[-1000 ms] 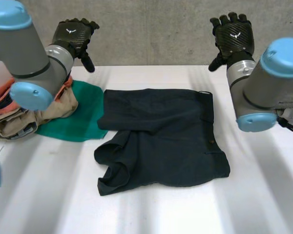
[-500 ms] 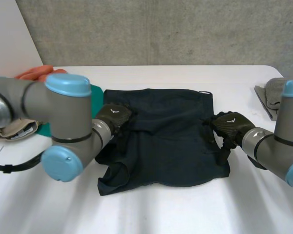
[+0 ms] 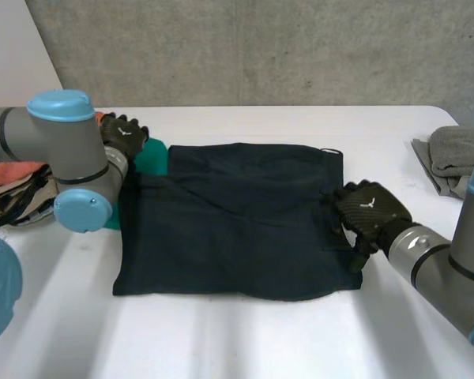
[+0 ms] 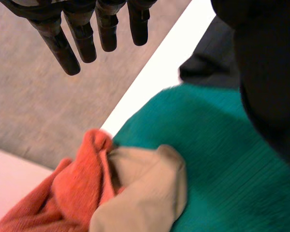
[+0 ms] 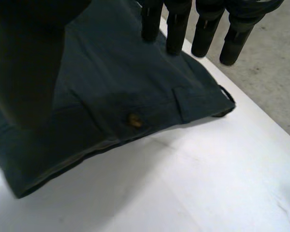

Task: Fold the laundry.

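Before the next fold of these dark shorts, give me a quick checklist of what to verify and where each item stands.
1. Dark shorts spread flat on the table: ok.
2. Left robot hand open, holding nothing: ok.
3. Right robot hand open, fingers over the shorts' buttoned edge: ok.
4. Green cloth apart from the shorts: not ok, they meet.
5. Right robot hand touching the fabric: cannot tell.

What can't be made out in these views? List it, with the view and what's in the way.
- Clothes pile, head view: the left arm covers most of it.
- Grey towel, head view: cut off by the picture's edge.
- Green cloth, head view: largely hidden by the left arm and the dark shorts.
- Right hand, head view: its own back hides whether it touches the shorts.
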